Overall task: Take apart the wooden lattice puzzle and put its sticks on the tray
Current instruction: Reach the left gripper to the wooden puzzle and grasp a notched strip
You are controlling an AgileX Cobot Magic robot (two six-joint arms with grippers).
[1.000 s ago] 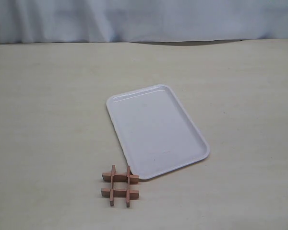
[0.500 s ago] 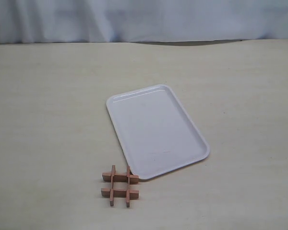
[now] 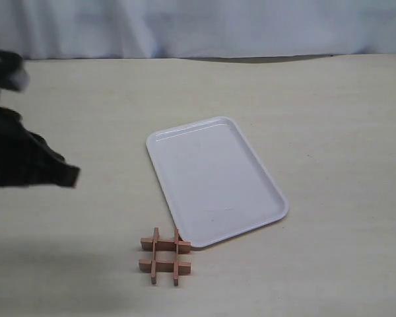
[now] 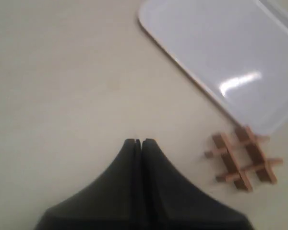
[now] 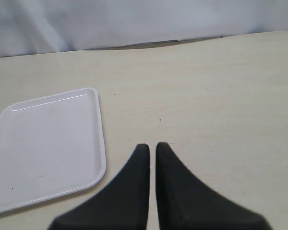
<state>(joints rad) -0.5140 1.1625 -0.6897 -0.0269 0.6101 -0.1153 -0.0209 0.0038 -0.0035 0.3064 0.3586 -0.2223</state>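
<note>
Reddish-brown lattice puzzle (image 3: pixel 165 256) is seen whole on the bench (image 3: pixel 330 132), just beside the seven o'clock corner of the tray (image 3: pixel 214 178). The left claw (image 4: pixel 138 142), pinched shut and empty, has just been swung in from nine o'clock; the right claw (image 5: pixel 152 146) is held narrow and empty. Disassembly is judged unstarted.

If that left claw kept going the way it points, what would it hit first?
Probably the bare table. The left gripper aims well clear of the lattice puzzle; a corner of the tray lies close to its line, depth unclear.
</note>
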